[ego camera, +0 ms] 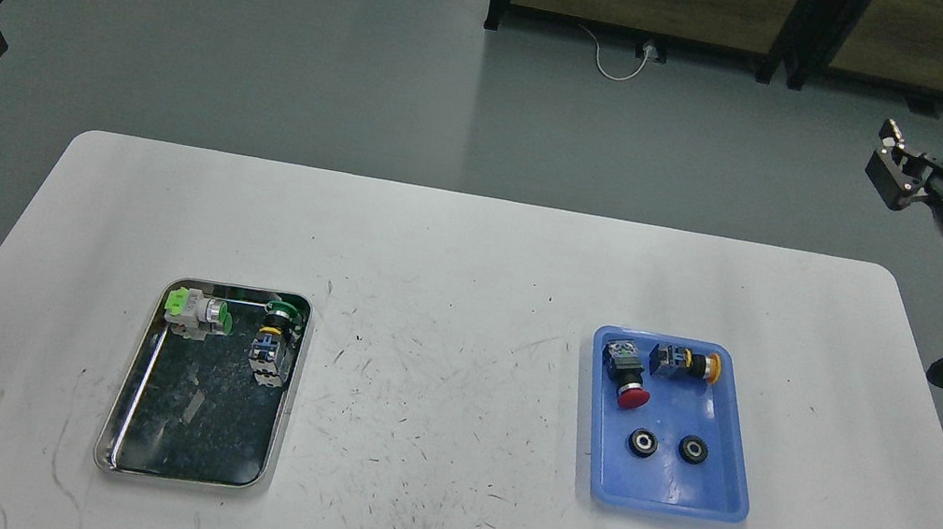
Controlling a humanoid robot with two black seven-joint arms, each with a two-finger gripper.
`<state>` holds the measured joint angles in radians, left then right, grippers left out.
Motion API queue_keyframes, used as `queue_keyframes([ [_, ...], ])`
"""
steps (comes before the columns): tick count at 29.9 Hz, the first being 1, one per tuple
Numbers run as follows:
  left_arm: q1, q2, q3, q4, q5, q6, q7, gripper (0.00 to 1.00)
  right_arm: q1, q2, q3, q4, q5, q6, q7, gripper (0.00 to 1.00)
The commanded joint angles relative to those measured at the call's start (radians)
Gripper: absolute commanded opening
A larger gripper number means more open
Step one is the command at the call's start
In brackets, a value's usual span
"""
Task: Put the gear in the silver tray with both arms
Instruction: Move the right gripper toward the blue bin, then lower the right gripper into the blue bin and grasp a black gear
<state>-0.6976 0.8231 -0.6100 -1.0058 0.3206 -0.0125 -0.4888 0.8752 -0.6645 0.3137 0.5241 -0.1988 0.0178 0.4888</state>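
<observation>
A: Any text you can read here?

B: None. The switches in the silver tray [128, 399] and the blue tray [719, 493] may carry small labels, but they are far too small and blurred to make out.

A: Anything on the table [466, 301]?

B: Only scratches and scuffs, no print, numbers or signs.
</observation>
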Motion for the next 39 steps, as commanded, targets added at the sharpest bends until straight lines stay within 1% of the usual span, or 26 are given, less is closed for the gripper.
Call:
queue_keyframes([
  [1, 0.000, 0.010, 0.004, 0.001, 0.000, -0.108, 0.000, 1.00, -0.001, 0.000, 0.004, -0.006, 0.008, 0.004, -0.001, 1.00],
  [3, 0.001, 0.011, 0.004, -0.001, -0.005, -0.167, 0.000, 1.00, -0.005, 0.005, 0.005, -0.004, 0.015, 0.005, 0.000, 1.00],
  [4, 0.001, 0.011, 0.004, -0.001, -0.021, -0.178, 0.000, 1.00, -0.010, 0.009, 0.007, 0.002, 0.018, 0.010, 0.000, 1.00],
  [8, -0.002, 0.013, 0.012, 0.001, -0.119, -0.173, 0.000, 1.00, -0.015, 0.006, 0.007, 0.017, 0.022, 0.059, 0.000, 1.00],
  [12, 0.004, 0.016, 0.012, -0.001, -0.213, -0.147, 0.000, 1.00, -0.015, 0.009, -0.004, 0.037, 0.021, 0.062, 0.000, 1.00],
  [18, 0.050, 0.028, 0.016, -0.001, -0.264, -0.158, 0.000, 1.00, -0.044, 0.000, -0.036, 0.132, 0.002, 0.096, 0.000, 1.00],
  [21, 0.070, 0.027, 0.024, -0.001, -0.258, -0.159, 0.000, 0.99, -0.065, -0.006, -0.070, 0.197, -0.054, 0.122, 0.000, 1.00],
  [24, 0.084, 0.025, 0.024, -0.001, -0.255, -0.155, 0.000, 0.99, -0.076, -0.018, -0.110, 0.241, -0.137, 0.189, -0.019, 0.98],
  [27, 0.090, 0.028, 0.019, 0.004, -0.255, -0.158, 0.000, 0.99, -0.093, -0.027, -0.114, 0.254, -0.172, 0.269, -0.024, 0.98],
  [29, 0.090, 0.030, 0.019, 0.035, -0.256, -0.162, 0.000, 0.99, -0.105, -0.033, -0.119, 0.266, -0.183, 0.306, -0.022, 0.98],
  [32, 0.084, 0.014, 0.019, 0.085, -0.262, -0.168, 0.000, 0.99, -0.122, -0.066, -0.125, 0.313, -0.221, 0.332, -0.022, 0.98],
  [34, 0.081, 0.013, 0.027, 0.082, -0.252, -0.170, 0.000, 1.00, -0.127, -0.079, -0.131, 0.332, -0.246, 0.346, -0.022, 1.00],
  [36, 0.079, 0.013, 0.039, 0.078, -0.217, -0.173, 0.000, 1.00, -0.128, -0.080, -0.149, 0.333, -0.263, 0.382, -0.022, 1.00],
  [38, 0.075, 0.010, 0.061, 0.072, -0.138, -0.164, 0.000, 1.00, -0.128, -0.081, -0.183, 0.336, -0.278, 0.422, -0.029, 1.00],
  [39, 0.070, 0.002, 0.068, 0.069, -0.096, -0.161, 0.000, 1.00, -0.128, -0.081, -0.202, 0.338, -0.284, 0.433, -0.039, 1.00],
])
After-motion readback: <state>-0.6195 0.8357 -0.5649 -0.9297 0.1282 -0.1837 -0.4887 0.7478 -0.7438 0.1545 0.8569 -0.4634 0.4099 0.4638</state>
